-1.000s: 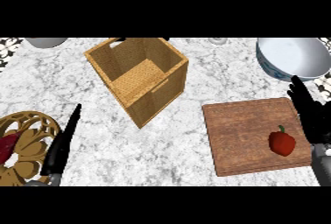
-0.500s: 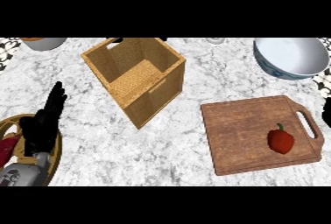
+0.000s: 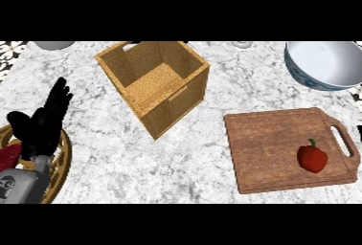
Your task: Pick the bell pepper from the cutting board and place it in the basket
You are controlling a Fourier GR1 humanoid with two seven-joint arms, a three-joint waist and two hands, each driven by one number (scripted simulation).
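- We are looking steeply down on a marbled counter [image 3: 212,158], with the wooden cutting board [image 3: 279,143] lying at the right, its slotted handle toward the right edge.
- The bell pepper [image 3: 311,158], red with a short green stem, is lying on the board's right part, just beside the handle slot and near the board's lower edge. Nothing is touching it.
- The basket [image 3: 166,103], a woven box with an open top, is standing tilted in the upper middle, well apart from the board. We are seeing nothing inside it.
- The left hand [image 3: 44,122] is showing at the left, with its grey forearm [image 3: 14,186] coming in from the lower left corner. Its fingers are pointing up and away, straight and slightly apart, and they are holding nothing.
- That hand is sitting over the upper rim of a round golden rack [image 3: 60,165], where something red [image 3: 8,155] is lying partly hidden.
- A thin dark sliver [image 3: 360,132] is showing at the right edge, level with the board's handle. We cannot tell whether this is the right hand or how it is held.
- A white bowl [image 3: 325,60] with a blue band on its outer side is standing at the upper right, above the board and apart from it.
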